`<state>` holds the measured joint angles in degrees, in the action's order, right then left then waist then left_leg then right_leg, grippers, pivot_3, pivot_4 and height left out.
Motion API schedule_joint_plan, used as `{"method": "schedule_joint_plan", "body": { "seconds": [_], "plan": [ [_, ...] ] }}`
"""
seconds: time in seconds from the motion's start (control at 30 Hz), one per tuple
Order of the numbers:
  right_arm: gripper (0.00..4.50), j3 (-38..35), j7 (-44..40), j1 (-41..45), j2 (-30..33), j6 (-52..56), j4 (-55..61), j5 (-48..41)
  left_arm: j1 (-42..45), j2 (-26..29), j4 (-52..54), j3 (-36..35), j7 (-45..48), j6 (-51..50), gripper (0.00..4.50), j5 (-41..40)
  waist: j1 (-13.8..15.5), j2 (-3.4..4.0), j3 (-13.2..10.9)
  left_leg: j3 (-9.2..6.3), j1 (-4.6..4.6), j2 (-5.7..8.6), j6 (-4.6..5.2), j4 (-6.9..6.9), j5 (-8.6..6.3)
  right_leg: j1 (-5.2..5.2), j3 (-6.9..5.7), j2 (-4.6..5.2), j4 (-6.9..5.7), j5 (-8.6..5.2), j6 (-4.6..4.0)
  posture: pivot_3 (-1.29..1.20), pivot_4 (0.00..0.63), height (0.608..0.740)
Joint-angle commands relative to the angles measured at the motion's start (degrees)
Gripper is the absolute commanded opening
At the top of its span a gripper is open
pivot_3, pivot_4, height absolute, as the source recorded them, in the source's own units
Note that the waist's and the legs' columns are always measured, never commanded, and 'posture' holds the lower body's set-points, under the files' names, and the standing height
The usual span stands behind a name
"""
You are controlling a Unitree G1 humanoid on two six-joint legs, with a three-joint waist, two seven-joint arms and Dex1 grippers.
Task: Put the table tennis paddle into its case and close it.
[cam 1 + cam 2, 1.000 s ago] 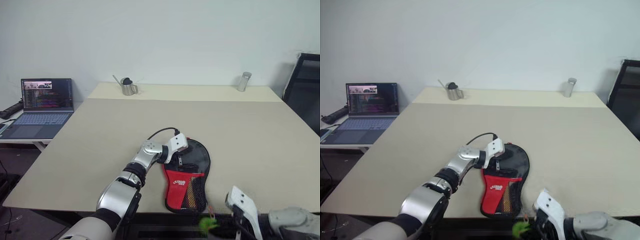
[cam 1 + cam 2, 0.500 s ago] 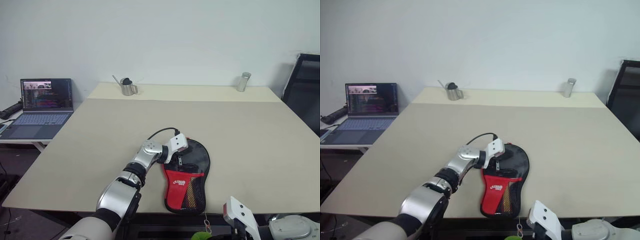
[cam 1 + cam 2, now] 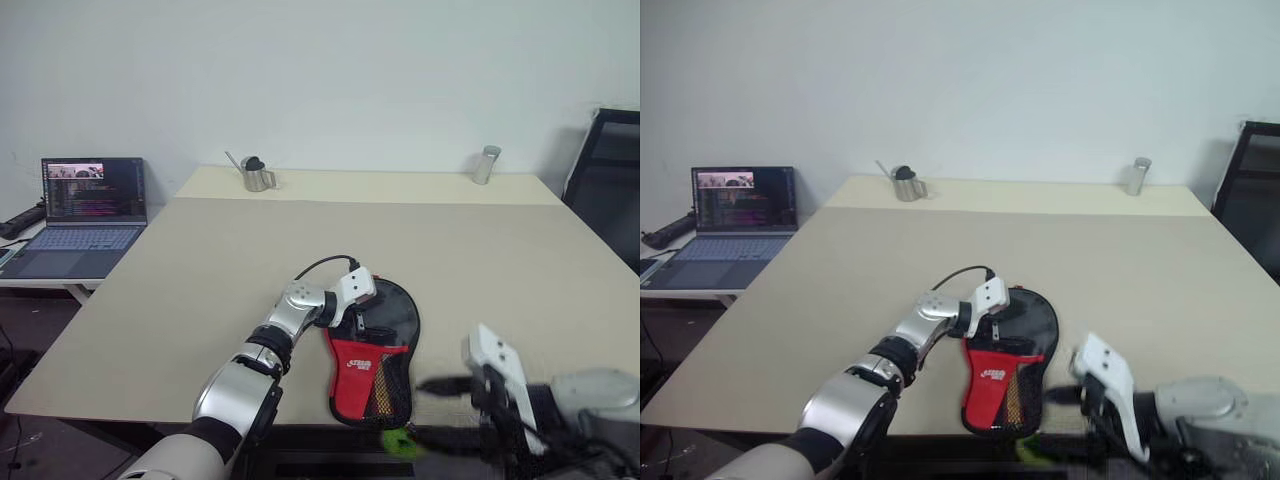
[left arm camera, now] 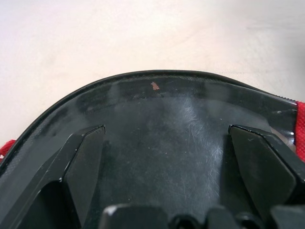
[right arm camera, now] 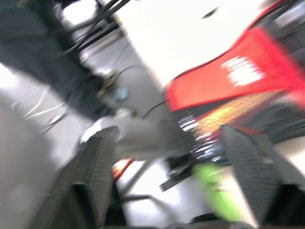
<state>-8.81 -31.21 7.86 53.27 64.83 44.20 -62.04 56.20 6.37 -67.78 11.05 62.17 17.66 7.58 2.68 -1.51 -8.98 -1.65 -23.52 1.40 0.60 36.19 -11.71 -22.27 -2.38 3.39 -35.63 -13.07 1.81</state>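
The case (image 3: pixel 372 355), black on its round part and red with a mesh pocket below, lies flat at the table's front edge. My left gripper (image 3: pixel 356 318) rests on the black round part, and its fingers (image 4: pixel 81 162) are open and spread on the glossy surface. My right gripper (image 3: pixel 440 410) hovers blurred just right of the case's lower end, at the table edge. It is open, with wide-apart fingers (image 5: pixel 95 167). The small green tag (image 3: pixel 400 441) hangs below the edge, near the right gripper. The table tennis paddle is hidden.
The beige table (image 3: pixel 400 240) stretches far ahead. At its back stand a small metal watering can (image 3: pixel 257 174) and a metal cup (image 3: pixel 486 163). An open laptop (image 3: pixel 90 205) sits on a side desk to the left. A black chair (image 3: pixel 610 180) stands at the right.
My right gripper has risen from below the table's front edge toward the case, and its fingers have spread apart. The left arm and the case have not moved.
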Motion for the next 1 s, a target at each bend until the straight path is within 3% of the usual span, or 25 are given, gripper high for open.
{"method": "schedule_joint_plan", "body": {
  "seconds": [0.03, 0.17, 0.3, 0.43, 0.6, 0.77, 1.0],
  "plan": [
    [4.46, 1.8, 0.4, 6.2, -0.4, -7.1, -9.3, 10.3, -2.1, 0.4, 0.5, 1.1, 3.0, 0.1, 4.5, 0.4, 0.0, -0.01, 0.0, 0.06, -0.01, 0.0, 0.0, 0.0, 0.0, -0.02, 0.02, 0.01, 0.01, 0.0, 0.0, 0.0, 0.15, 0.74],
    [4.46, 5.0, -0.9, 11.4, -5.3, -16.2, -18.1, 19.1, -2.5, 3.9, 9.8, -2.3, 7.4, -1.5, 4.5, -5.1, -0.8, 0.0, -0.1, 0.11, -0.25, -0.01, 0.03, -0.07, -0.01, -0.31, 0.04, -0.05, 0.02, 0.12, 0.18, 0.0, 0.15, 0.74],
    [4.46, 6.2, -2.7, 14.7, -11.5, -23.9, -26.0, 24.1, -7.8, 9.6, 27.6, -6.0, 9.6, -11.2, 4.5, -11.6, -1.8, 0.07, -0.6, 0.21, -0.84, -0.01, 0.05, -0.06, 0.01, -1.11, 0.2, -0.2, -0.48, 0.24, -0.1, 0.0, 0.15, 0.74],
    [4.46, 7.2, -6.9, 19.3, -15.1, -30.5, -36.4, 28.4, -19.9, 18.4, 53.0, -13.7, 5.0, -28.6, 4.5, -19.9, -3.2, 0.21, -0.9, 0.28, -0.82, -0.07, 0.05, -0.06, 0.01, -1.23, 0.24, -0.24, -0.67, 0.28, -0.16, 0.0, 0.15, 0.74],
    [4.46, 7.3, -15.9, 25.1, -14.3, -36.0, -50.9, 32.0, -38.9, 24.2, 77.7, -22.7, -5.0, -42.3, 4.5, -25.2, -3.6, 0.29, -1.3, 0.33, -0.6, -0.09, 0.04, -0.04, 0.02, -1.12, 0.35, -0.21, -0.74, 0.09, 0.01, 0.0, 0.15, 0.74],
    [4.46, 7.9, -24.7, 28.9, -11.2, -42.1, -63.7, 37.4, -45.9, 24.5, 87.4, -22.8, -11.7, -47.2, 4.5, -26.4, -1.6, 0.31, -1.5, 0.28, -0.47, -0.11, 0.03, 0.08, 0.05, -0.93, 0.28, -0.14, -0.75, 0.04, -0.15, 0.0, 0.15, 0.74],
    [4.46, 7.3, -26.0, 28.7, -11.3, -43.0, -65.1, 40.8, -45.7, 25.0, 84.8, -19.6, -12.5, -43.8, 4.5, -25.6, -1.4, 0.33, -1.5, 0.49, -0.46, -0.15, 0.03, 0.22, 0.06, -0.96, 0.41, -0.12, -0.95, -0.06, -0.46, 0.0, 0.15, 0.74]
  ]
}}
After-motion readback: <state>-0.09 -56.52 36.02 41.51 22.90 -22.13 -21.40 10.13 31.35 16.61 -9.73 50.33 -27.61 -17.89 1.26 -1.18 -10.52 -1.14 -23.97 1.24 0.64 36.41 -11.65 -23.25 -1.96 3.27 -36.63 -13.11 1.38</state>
